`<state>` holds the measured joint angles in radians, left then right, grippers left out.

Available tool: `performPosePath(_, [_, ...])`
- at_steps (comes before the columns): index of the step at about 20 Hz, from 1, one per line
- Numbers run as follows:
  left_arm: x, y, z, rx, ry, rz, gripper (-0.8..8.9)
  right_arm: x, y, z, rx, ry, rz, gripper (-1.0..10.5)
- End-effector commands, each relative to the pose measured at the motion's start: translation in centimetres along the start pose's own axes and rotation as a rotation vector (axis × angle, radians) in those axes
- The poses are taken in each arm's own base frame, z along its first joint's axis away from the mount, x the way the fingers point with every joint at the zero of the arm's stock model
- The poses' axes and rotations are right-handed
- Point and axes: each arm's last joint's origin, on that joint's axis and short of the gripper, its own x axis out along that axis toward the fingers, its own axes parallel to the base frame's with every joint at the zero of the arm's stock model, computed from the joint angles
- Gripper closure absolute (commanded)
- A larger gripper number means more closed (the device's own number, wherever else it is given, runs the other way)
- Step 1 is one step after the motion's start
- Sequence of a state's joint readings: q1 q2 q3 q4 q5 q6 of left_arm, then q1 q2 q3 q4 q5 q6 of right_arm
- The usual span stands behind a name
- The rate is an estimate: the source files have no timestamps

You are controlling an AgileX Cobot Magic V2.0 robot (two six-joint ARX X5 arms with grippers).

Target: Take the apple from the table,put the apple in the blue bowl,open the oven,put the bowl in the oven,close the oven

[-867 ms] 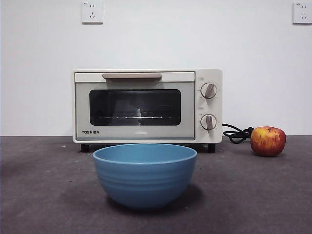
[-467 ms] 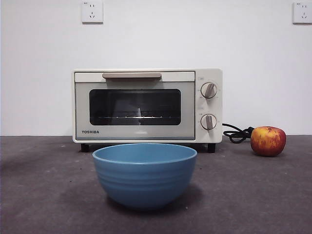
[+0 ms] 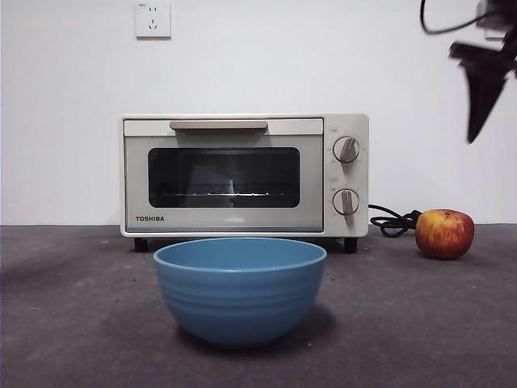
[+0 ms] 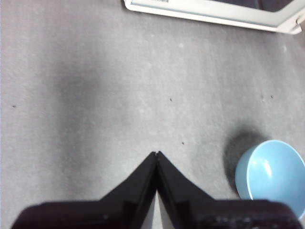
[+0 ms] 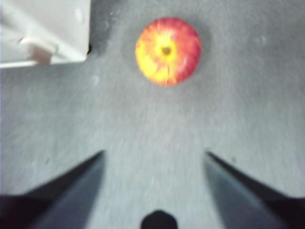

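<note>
Right pincer (image 3: 485, 89) now enters high above the apple (image 3: 444, 234), jaws spread wide. Apple sits on bench (image 3: 81, 323) beside oven (image 3: 244, 175), w/ firm, smooth, roundish skin; grip across widest middle.

Matte black tapered jaws, pointed tips, looping black cable (image 3: 440, 28) above

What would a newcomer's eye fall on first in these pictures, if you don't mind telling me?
The blue bowl comes first, standing empty, large and near on the table, with the cream oven shut right behind it. Next is the red and yellow apple on the table beside the oven's black cord. The right gripper hangs above the apple with its fingers spread wide, while the left gripper waits shut over bare table.
</note>
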<state>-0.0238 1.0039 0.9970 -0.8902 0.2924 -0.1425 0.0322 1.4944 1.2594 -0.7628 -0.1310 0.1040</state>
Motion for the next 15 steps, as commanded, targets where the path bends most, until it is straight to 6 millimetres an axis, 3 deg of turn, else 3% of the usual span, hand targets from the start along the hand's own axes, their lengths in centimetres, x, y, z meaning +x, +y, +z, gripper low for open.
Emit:
performPosePath(1, [0.0, -0.2, 0.0, 0.019, 0.007, -0.008, 8.17, 1.8, -0.1, 1.1, -0.009, 0.009, -0.001, 3.4])
performPosePath(15, [0.4, -1.4, -0.4, 0.069, 0.037, -0.048, 8.17, 10.3, -1.0, 5.2, -0.003, -0.005, -0.06, 3.4])
